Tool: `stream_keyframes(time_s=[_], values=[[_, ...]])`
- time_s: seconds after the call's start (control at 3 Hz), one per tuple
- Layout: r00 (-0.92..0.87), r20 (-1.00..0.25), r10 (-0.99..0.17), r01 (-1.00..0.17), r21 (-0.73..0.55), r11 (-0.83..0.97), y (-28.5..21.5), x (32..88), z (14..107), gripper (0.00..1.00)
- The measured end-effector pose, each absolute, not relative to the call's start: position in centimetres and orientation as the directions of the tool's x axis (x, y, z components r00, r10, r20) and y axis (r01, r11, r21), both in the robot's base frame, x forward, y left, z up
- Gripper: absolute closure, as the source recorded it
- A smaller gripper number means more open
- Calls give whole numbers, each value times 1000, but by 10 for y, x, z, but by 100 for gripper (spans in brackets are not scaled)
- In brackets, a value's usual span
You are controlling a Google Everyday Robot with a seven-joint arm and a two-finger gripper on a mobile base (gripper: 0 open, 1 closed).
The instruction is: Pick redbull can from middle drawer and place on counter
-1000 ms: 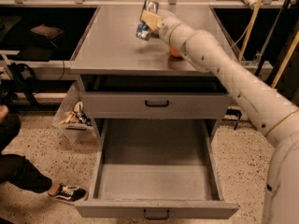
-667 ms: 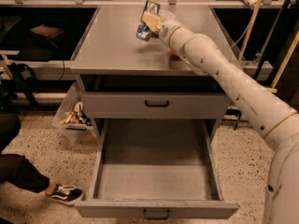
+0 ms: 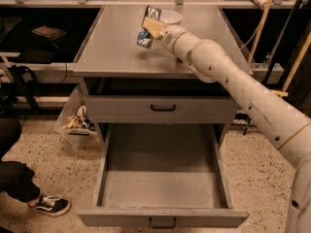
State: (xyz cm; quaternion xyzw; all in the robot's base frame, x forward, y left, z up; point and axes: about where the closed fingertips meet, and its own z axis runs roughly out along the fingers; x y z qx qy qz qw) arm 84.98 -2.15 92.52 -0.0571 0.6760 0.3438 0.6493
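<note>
Gripper: the gripper [image 3: 151, 26] sits at the end of the arm [image 3: 228, 79]; it is over the back half of the counter, toward 12 o'clock in the view; its tan fingers [image 3: 154, 25] are clamped across the redbull can.
Redbull can: the redbull can [image 3: 144, 37] is held in that grasp; it is tilted, with the silver end up toward 1 o'clock and the blue end down toward 7 o'clock; it is over the counter, and whether its lower end touches the surface cannot be told.
Counter: the counter [image 3: 116, 47] is a flat grey top filling the upper middle of the view; the arm crosses its right part, coming from 4 o'clock.
White bowl: the white bowl [image 3: 172, 16] stands on the counter at about 2 o'clock from the can; it is just beside the gripper.
Middle drawer: the middle drawer [image 3: 163, 216] is pulled wide open toward 6 o'clock; its grey floor shows no can; a dark loop handle [image 3: 163, 223] sits on the front panel.
Upper drawer: the upper drawer [image 3: 126, 109] is closed under the counter edge; its handle [image 3: 163, 108] is centred.
Plastic bin: a clear plastic bin [image 3: 73, 125] with mixed contents stands on the speckled floor at 9 o'clock from the cabinet.
Shoe: a dark shoe [image 3: 49, 205] with a white sole is at 8 o'clock; it is well apart from the drawer.
</note>
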Motion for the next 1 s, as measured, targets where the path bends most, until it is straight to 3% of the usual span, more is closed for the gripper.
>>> stream_keyframes(time_s=[0.33, 1.0], values=[[-158, -915, 371, -529, 395, 751, -16, 847, 924, 81], [-158, -915, 371, -529, 395, 751, -16, 847, 924, 35]])
